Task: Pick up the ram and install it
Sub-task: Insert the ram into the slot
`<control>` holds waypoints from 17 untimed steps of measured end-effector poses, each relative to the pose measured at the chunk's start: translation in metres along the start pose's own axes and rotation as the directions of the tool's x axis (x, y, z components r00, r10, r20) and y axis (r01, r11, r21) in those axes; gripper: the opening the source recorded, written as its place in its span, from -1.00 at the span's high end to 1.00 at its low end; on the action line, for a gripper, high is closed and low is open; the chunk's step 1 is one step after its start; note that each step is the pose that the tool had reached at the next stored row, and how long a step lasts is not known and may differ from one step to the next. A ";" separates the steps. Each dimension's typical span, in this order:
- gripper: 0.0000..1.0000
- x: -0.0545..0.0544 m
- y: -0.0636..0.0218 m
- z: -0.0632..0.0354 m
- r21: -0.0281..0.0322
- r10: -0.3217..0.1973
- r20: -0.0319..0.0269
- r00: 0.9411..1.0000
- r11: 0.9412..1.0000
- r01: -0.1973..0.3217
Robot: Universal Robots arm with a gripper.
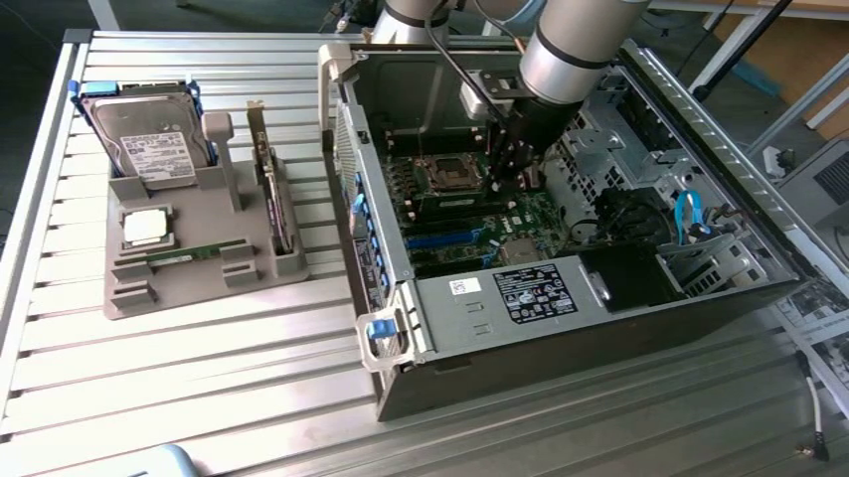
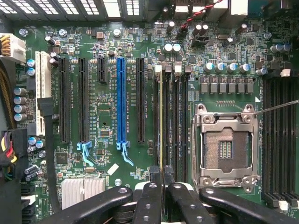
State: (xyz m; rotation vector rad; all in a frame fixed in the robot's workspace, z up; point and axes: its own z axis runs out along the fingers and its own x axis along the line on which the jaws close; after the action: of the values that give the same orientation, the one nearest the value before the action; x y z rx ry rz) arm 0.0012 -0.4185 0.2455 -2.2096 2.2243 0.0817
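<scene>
Two dark fingers (image 2: 150,198) of the gripper (image 2: 162,176) are clamped on the ram (image 2: 161,121), a thin green stick seen edge-on, lined along one of the black memory slots (image 2: 175,121) near the silver processor socket (image 2: 225,149), with the blue expansion slot (image 2: 121,98) farther off on the green motherboard (image 2: 105,79) inside the open computer case (image 1: 444,323).

You get the ram (image 2: 161,116) edge-on (a thin line), chips and label hidden; the gripper (image 2: 161,177) is cut off at the frame edge.
</scene>
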 end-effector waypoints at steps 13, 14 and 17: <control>0.76 0.000 0.0019 0.0024 0.000 0.000 0.000 1.000 1.000 0.000; 0.76 0.000 0.0019 0.0027 0.000 0.000 0.000 1.000 1.000 0.000; 0.76 0.000 0.0019 0.0031 0.000 0.000 0.000 1.000 1.000 0.000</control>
State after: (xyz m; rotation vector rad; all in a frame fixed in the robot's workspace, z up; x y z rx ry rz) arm -0.0007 -0.4185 0.2425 -2.2095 2.2241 0.0819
